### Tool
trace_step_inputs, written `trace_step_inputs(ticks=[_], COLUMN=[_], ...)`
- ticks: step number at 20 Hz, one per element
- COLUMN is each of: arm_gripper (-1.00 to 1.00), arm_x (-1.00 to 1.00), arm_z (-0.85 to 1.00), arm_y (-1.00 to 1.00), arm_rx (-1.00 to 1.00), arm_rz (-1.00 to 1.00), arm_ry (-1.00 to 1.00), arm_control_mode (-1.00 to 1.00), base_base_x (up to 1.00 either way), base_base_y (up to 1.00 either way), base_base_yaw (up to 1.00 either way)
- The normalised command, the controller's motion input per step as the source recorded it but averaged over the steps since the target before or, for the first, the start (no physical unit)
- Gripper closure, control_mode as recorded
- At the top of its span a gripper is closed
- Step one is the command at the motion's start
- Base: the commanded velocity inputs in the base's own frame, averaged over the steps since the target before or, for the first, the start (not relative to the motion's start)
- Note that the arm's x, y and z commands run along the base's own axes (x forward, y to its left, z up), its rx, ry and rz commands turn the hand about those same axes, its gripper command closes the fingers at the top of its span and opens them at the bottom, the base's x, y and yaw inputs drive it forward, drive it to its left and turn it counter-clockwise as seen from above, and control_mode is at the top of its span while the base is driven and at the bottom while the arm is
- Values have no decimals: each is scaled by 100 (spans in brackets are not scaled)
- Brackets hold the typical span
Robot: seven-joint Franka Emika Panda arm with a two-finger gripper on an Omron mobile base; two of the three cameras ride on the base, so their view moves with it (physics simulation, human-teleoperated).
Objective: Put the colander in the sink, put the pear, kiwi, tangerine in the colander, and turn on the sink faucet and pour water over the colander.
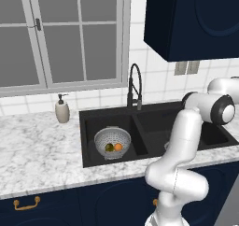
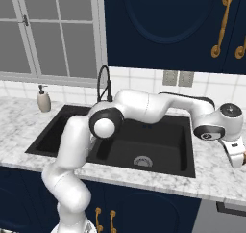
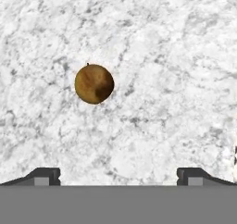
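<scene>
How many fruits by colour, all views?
Orange: 1, tangerine in the colander
Green: 1, fruit beside it in the colander
Brown: 1, fruit on the marble counter
Total: 3

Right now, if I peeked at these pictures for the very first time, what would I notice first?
Probably the big white robot arm stretching over the black sink to the marble counter on its right. Under its open claw a brown, speckled round fruit lies alone on the marble. In the sink's other basin, a silver colander already holds an orange tangerine and a darker fruit.
</scene>
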Motion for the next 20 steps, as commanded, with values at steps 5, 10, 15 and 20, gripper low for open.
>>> trace_step_inputs(ticks=[5,10,15,20], arm_gripper=[-100,-100,-100,-100], arm_x=[26,18,8,20], arm_z=[-10,-11,-23,-19], arm_y=[-22,-13,-8,-2], arm_rx=[1,2,0,0], arm_rz=[-6,-5,-5,-3], arm_ry=[1,1,0,0], arm_control_mode=[-100,-100,-100,-100], base_base_x=[0,0,0,0], base_base_y=[0,0,0,0], base_base_yaw=[0,0,0,0])
